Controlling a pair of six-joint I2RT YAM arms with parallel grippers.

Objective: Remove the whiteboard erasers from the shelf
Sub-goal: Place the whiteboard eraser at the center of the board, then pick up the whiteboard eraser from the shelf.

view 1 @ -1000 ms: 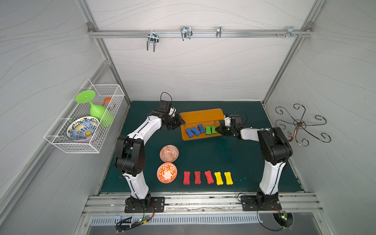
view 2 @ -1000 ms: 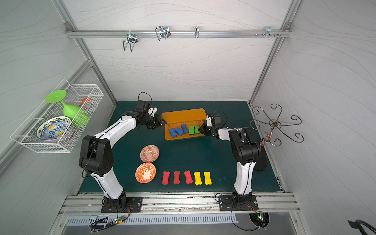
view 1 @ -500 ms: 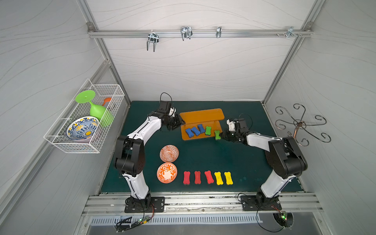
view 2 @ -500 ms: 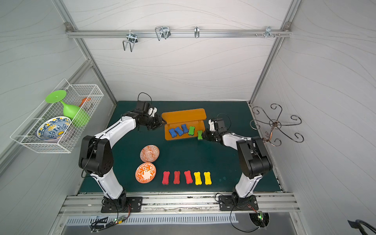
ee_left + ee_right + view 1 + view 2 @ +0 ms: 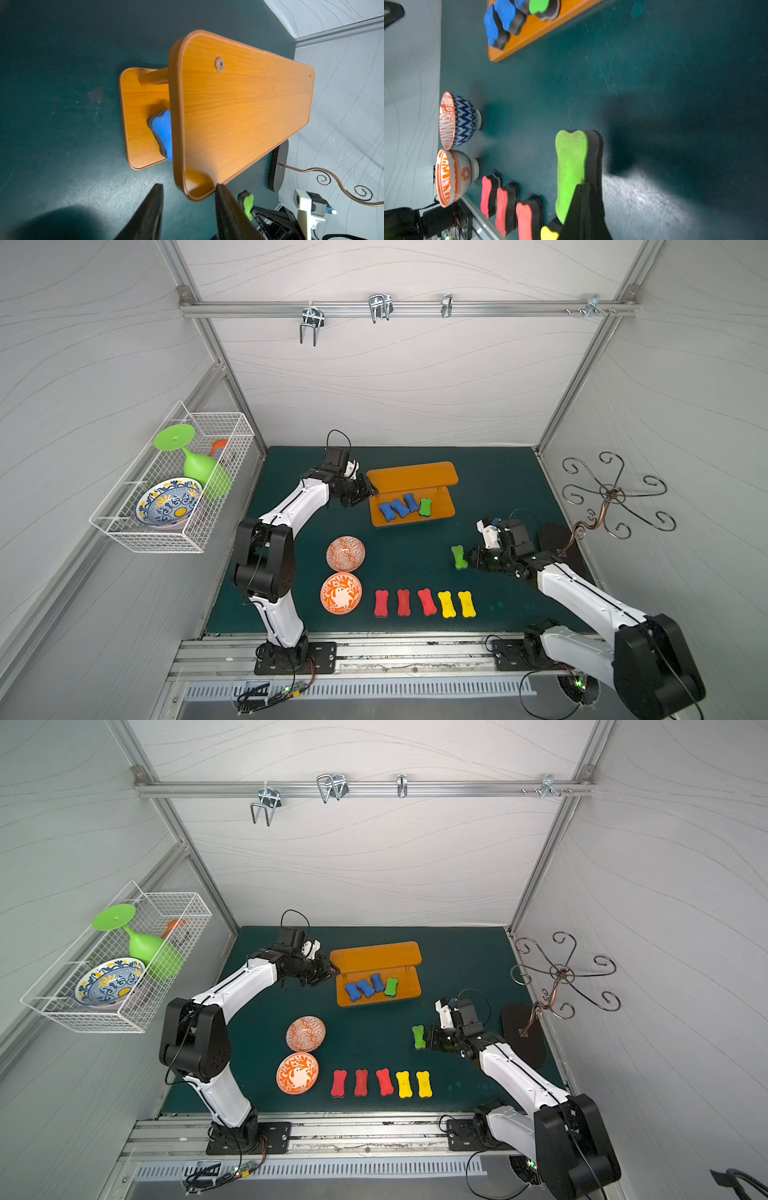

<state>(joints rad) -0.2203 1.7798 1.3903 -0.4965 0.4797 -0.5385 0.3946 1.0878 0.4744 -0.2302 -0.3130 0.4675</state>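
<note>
- Now, the biggest change is in the right arm. A second ago it was reaching into the shelf; it has since swung back to its own side. The right gripper hangs over open mat, well apart from the shelf.
- The left arm has not shifted. The left gripper sits at the end corner of the top board nearest it, jaws half-spread on either side of that corner. We cannot tell whether they pinch it or merely bracket it.
- The shelf stands where it was, at the back of the mat, its top board bare. Its lower board now carries four pieces instead of five: three blue erasers and a second green eraser, side by side.
- Near the front edge three red erasers and two yellow erasers lie in one row, unchanged.
- The green eraser is clamped by one end in the right gripper's closed jaws, between shelf and row. We judge it bound for the free spot past the yellow pair — that would leave four to fetch.
- We find no brand, label or readable writing — the two bowls bear only patterns.
</note>
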